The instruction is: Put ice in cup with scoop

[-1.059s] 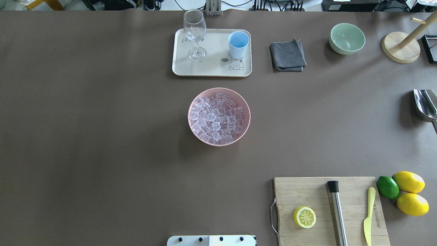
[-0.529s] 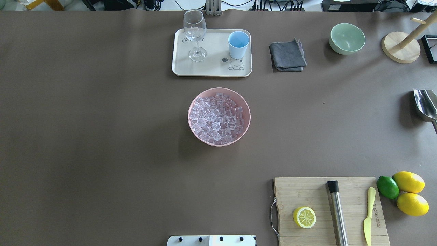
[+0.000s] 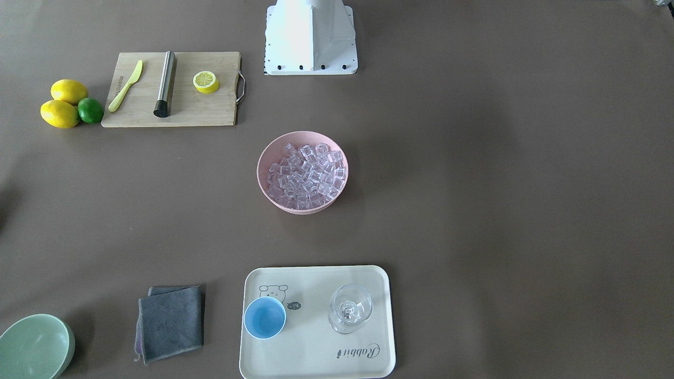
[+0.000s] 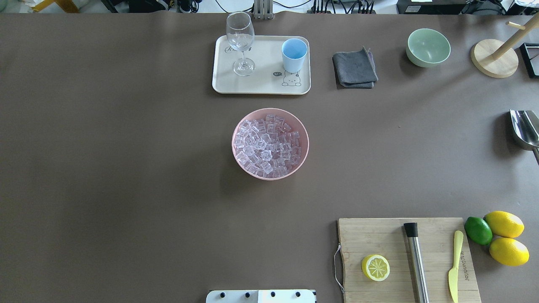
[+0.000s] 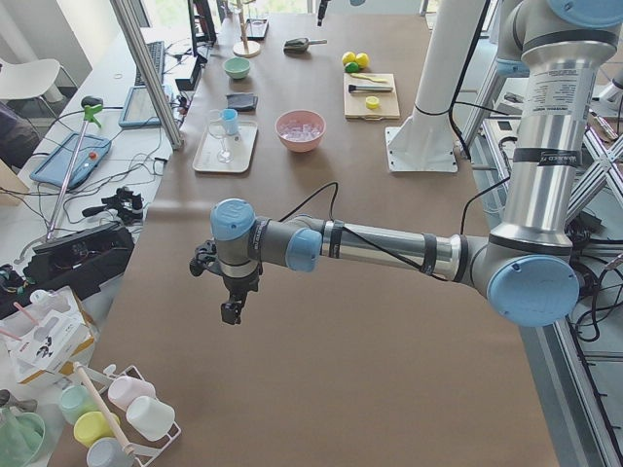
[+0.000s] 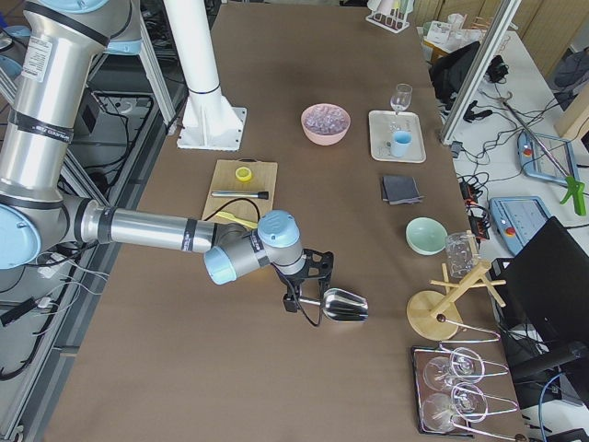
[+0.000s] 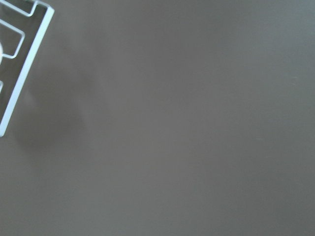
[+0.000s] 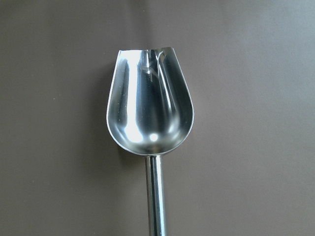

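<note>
I could not tell how wide the jaws of my left gripper (image 5: 232, 311) or right gripper (image 6: 296, 302) were, but the empty scoop (image 4: 524, 128) was just by the right one, far from the ice (image 4: 269, 143) and cup (image 4: 294, 54).

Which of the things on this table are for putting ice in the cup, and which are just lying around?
For the job: ice, the pink bowl holding it, blue cup, steel scoop.
Lying about: stemmed glass, grey cloth, green bowl, cutting board, lemons, lime.
</note>
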Action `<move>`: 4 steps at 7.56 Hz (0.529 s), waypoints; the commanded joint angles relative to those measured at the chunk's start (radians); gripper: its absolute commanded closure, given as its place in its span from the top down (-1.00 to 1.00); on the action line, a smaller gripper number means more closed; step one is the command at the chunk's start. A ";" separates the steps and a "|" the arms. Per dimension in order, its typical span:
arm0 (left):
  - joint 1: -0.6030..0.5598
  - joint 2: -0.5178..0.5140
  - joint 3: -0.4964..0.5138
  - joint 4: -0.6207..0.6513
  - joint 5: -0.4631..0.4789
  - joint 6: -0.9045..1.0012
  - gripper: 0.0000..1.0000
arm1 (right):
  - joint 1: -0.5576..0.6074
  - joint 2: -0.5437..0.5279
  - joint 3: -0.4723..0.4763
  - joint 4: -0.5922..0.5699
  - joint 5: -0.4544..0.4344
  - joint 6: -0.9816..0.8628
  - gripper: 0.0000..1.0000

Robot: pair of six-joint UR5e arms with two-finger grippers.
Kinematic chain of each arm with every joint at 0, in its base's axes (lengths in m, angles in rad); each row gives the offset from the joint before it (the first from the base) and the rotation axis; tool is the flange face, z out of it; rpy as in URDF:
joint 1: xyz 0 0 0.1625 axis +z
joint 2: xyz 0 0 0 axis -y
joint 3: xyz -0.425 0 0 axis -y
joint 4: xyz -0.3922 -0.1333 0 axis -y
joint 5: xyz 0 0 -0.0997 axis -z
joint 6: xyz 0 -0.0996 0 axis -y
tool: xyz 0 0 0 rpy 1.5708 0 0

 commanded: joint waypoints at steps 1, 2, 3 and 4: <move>0.202 -0.014 -0.071 -0.121 0.004 -0.001 0.98 | -0.097 -0.004 -0.104 0.222 -0.070 0.173 1.00; 0.244 -0.035 -0.081 -0.125 0.006 0.001 0.98 | -0.120 -0.004 -0.106 0.224 -0.092 0.178 0.99; 0.296 -0.072 -0.080 -0.124 0.006 -0.001 0.98 | -0.150 0.000 -0.110 0.224 -0.112 0.186 0.99; 0.354 -0.096 -0.094 -0.124 0.006 -0.001 0.98 | -0.163 0.007 -0.112 0.224 -0.116 0.196 0.98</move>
